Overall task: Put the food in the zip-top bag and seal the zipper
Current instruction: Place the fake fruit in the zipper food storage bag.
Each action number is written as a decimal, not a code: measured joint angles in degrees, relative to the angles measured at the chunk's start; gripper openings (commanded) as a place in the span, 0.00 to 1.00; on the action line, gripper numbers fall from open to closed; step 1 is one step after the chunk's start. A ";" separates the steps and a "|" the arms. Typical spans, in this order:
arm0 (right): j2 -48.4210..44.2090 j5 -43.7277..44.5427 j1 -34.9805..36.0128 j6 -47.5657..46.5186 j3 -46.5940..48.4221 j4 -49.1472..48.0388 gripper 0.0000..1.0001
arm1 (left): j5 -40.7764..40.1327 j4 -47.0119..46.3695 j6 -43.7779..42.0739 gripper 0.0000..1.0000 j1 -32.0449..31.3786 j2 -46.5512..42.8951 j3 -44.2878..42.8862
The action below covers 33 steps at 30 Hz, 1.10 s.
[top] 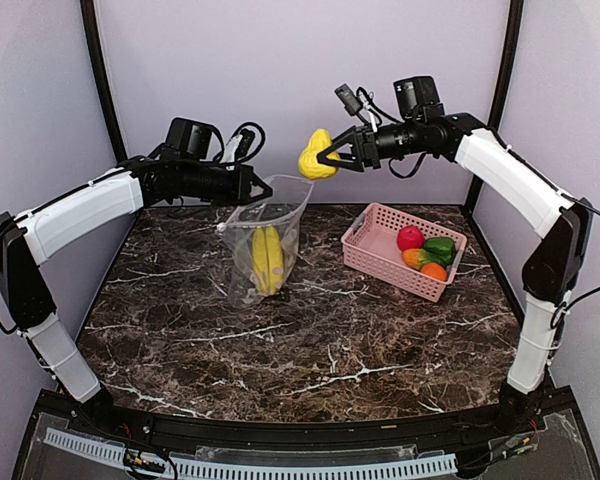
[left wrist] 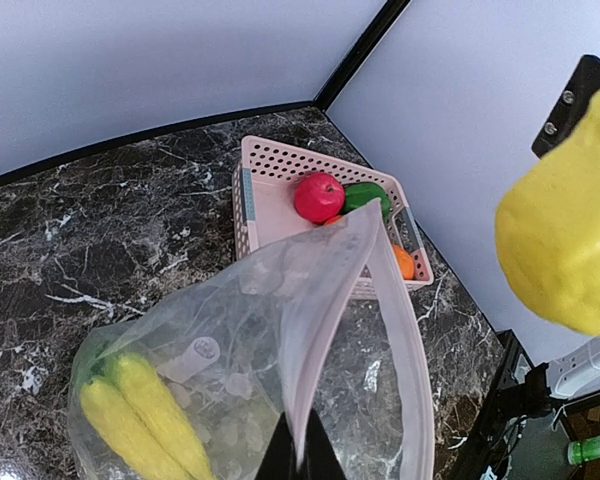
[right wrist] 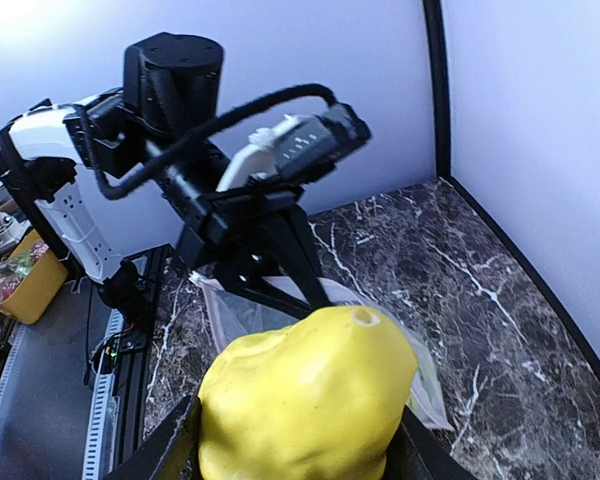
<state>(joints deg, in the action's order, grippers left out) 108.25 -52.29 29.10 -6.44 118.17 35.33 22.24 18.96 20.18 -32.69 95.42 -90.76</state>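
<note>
Your pear [top: 314, 158] is a glossy, lumpy yellow piece, pinched between the jaws of the right gripper [top: 332, 156], which stand part spread around it. It hangs in the air above the right end of the bag [top: 270, 225] mouth, not touching the rim. The left gripper [left wrist: 300, 452] is pressed together on the bag's top edge and holds the clear bag upright on the table [top: 280, 350] with its mouth gaping. Two yellow bananas lie inside.

The left wrist view gives you what the top view does not: the pale pink zipper [left wrist: 405, 340] parted into two edges, and white dots low in the bag. Beyond it you see the basket [left wrist: 243, 195] with a red fruit [left wrist: 319, 196], green pepper [left wrist: 365, 195] and orange [left wrist: 405, 262]. In the right wrist view the pear fills the foreground, with the left arm and bag behind it.
</note>
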 measured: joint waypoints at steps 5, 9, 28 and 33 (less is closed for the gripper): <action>2.03 -1.03 3.13 0.57 1.75 -3.37 0.47 | -0.11 0.04 1.55 0.01 0.00 0.02 -0.24; 5.62 -0.98 3.82 0.94 2.95 -5.01 0.47 | 0.28 -0.07 2.95 0.01 0.00 0.02 -0.28; 8.26 9.70 10.25 -9.68 2.45 -0.04 0.86 | 1.36 -3.15 8.57 0.01 0.22 0.04 -0.28; 8.24 11.98 11.02 -12.83 5.99 3.87 0.81 | 1.84 -4.17 8.98 0.01 0.11 0.04 -0.28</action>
<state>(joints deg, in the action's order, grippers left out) 116.49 -40.32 40.12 -19.27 124.16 39.20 24.08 14.79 29.17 -32.58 95.46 -91.05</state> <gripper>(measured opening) 0.856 0.011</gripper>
